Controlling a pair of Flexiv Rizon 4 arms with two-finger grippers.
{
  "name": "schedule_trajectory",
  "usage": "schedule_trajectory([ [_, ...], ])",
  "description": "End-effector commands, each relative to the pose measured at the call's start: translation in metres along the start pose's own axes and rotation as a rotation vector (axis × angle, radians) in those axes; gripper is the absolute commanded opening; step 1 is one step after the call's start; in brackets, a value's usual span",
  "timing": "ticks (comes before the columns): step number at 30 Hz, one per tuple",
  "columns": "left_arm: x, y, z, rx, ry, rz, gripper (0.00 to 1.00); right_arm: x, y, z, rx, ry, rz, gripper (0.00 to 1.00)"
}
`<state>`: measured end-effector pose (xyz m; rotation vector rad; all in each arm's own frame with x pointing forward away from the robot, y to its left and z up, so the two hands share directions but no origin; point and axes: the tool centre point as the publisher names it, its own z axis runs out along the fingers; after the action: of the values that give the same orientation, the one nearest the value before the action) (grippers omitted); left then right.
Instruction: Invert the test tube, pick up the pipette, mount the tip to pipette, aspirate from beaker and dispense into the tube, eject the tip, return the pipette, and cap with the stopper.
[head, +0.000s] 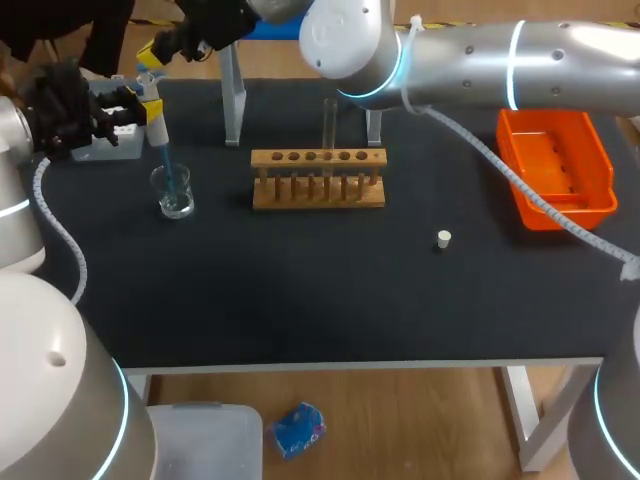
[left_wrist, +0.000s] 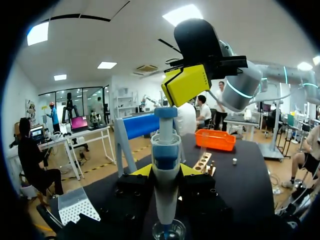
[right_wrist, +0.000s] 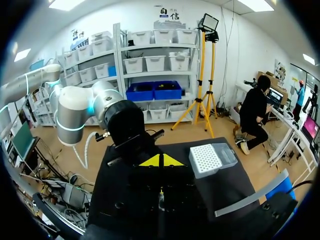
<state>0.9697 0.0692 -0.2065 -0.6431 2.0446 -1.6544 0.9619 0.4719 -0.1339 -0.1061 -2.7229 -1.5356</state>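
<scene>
Left pincer (left_wrist: 165, 171) is gripping the pipette (head: 157, 128), holding it upright at the far left of the counter (head: 300, 300) so the tip (head: 168, 172) is dipping into the beaker (head: 175, 195). Right pincer (left_wrist: 186, 84), fingers pressed together and empty, is sitting just over the plunger, presumably to work it for aspirating. Test tube (head: 328, 122) is standing in the rack (head: 318, 182), awaiting liquid. Stopper (head: 444, 238) is lying apart to its near right.

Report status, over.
Left gripper shut on pipette, tip in beaker. Right gripper shut, above the plunger. Tube upright in rack. Nothing blocking.
</scene>
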Motion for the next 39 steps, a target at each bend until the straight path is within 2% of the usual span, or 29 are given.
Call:
schedule_trajectory([
  [1,0.001,0.001,0.000,0.003,-0.002,0.002,0.00,-0.003,0.001,0.004,0.004,0.006,-0.001,0.00],
  [25,0.001,0.001,0.000,0.003,-0.002,0.002,0.00,-0.006,0.005,0.006,0.016,0.010,-0.017,0.00],
  [39,0.001,0.001,0.000,0.003,-0.002,0.002,0.00,-0.004,-0.007,0.012,0.036,0.016,-0.004,0.00],
])
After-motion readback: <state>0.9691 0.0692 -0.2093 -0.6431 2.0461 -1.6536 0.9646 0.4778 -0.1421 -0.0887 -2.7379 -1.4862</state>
